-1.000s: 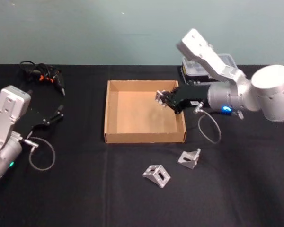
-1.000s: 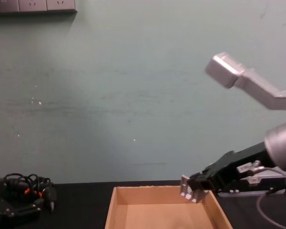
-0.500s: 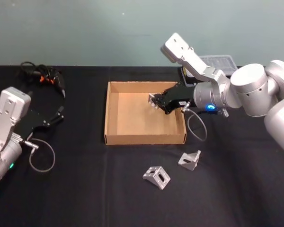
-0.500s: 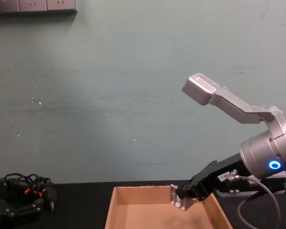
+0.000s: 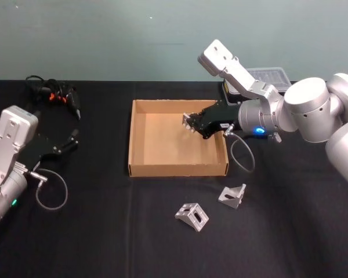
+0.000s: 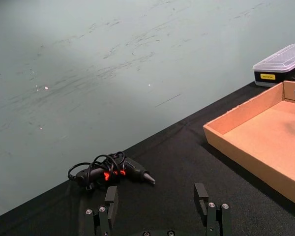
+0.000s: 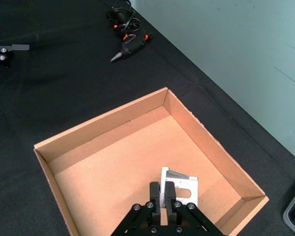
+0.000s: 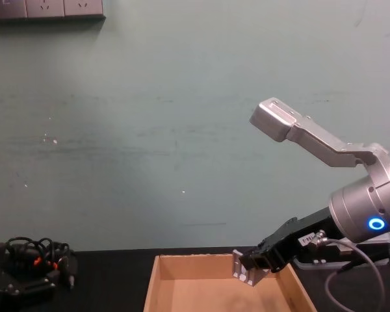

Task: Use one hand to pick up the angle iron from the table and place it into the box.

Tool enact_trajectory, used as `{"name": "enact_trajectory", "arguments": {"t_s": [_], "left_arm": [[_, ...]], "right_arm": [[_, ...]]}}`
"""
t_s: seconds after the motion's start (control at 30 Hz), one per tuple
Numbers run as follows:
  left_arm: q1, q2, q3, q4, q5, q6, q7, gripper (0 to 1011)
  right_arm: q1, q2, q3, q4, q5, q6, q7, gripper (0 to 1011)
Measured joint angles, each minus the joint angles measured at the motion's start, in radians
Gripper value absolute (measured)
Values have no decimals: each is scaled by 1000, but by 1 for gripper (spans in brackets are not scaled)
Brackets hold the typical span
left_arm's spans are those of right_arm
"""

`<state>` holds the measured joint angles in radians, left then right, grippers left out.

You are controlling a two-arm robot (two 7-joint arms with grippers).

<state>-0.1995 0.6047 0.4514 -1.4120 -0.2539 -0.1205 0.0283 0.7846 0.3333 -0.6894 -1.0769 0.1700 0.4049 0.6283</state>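
Black table: R gripper holds angle iron over box.

I see a black tool with orange marks, its cable tangled, lying near the far left corner of the table. A clear-lidded black organiser case sits by the far edge, toward the right. White wall sockets sit high on the teal wall.

— From the head we look down on the whole table; from the chest, low across it toward the wall.
— Both share the box; our wrist views catch it closer.
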Motion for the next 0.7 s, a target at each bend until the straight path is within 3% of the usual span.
{"name": "enact_trajectory", "arguments": {"t_s": [0.1,0.3,0.7], "left_arm": [[0,0,0,0,0,0,0,1011],[0,0,0,0,0,0,0,1011],[0,0,0,0,0,0,0,1011]], "right_arm": [[0,0,0,-1,0,0,0,96],[-1,1,1,-3,1,1,-1,257],[-2,2,1,-4,2,1,-2,657]]}}
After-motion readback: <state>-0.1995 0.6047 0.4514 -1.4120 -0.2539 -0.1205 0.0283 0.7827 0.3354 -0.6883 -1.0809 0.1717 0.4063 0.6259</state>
